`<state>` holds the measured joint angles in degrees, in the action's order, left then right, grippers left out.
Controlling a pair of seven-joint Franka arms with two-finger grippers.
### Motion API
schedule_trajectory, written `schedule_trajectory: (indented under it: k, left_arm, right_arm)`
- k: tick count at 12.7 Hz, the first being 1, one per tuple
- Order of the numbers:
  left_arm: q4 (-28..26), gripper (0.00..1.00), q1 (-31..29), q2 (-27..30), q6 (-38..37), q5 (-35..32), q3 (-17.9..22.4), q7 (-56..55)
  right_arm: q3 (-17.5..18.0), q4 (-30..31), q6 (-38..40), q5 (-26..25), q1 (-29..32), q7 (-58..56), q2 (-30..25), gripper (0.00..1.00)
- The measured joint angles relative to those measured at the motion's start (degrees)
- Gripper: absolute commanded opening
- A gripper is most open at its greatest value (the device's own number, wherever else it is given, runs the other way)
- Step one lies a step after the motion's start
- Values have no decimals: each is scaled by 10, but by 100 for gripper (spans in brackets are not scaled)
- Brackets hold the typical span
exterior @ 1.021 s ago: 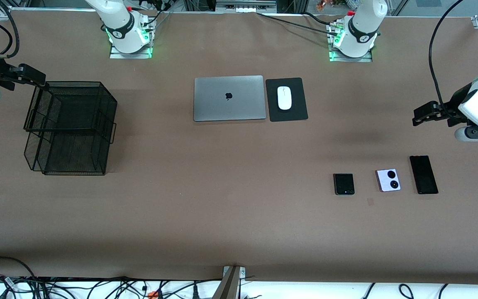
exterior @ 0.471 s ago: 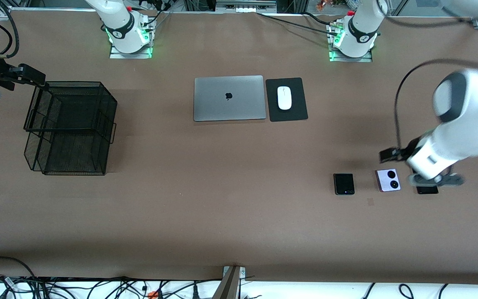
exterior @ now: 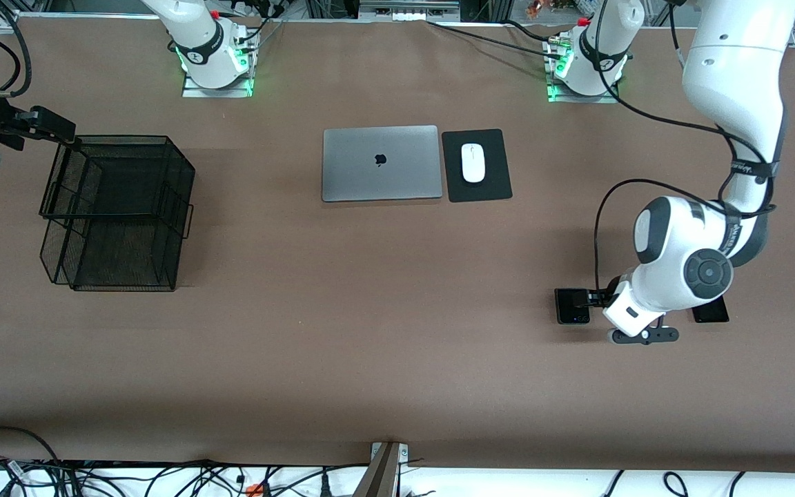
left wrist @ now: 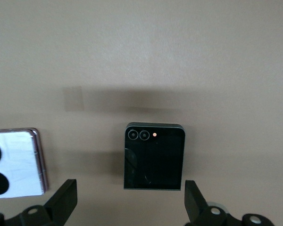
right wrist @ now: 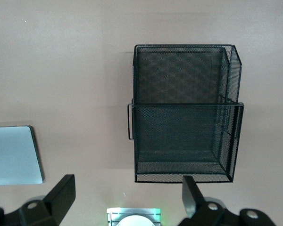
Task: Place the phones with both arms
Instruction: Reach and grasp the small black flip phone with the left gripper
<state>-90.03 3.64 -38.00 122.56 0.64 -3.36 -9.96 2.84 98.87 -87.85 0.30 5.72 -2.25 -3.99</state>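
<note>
Over the black flip phone (left wrist: 154,156) on the desk (exterior: 370,345) hangs the left gripper (left wrist: 128,202), its fingers spread wide and empty. Beside that phone, toward the left arm's end, lies the lilac flip phone (left wrist: 15,164), then the slim black phone (exterior: 711,313). The right gripper (right wrist: 127,200), open, waits above the mesh basket (right wrist: 184,136).
</note>
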Motion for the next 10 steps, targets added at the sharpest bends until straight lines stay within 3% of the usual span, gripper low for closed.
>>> schedule_trajectory:
  k: [10]
  left_arm:
    - [-7,100,13,-52,64,0,0,-10]
  right_arm:
    - [0,0,0,0,1,0,0,100]
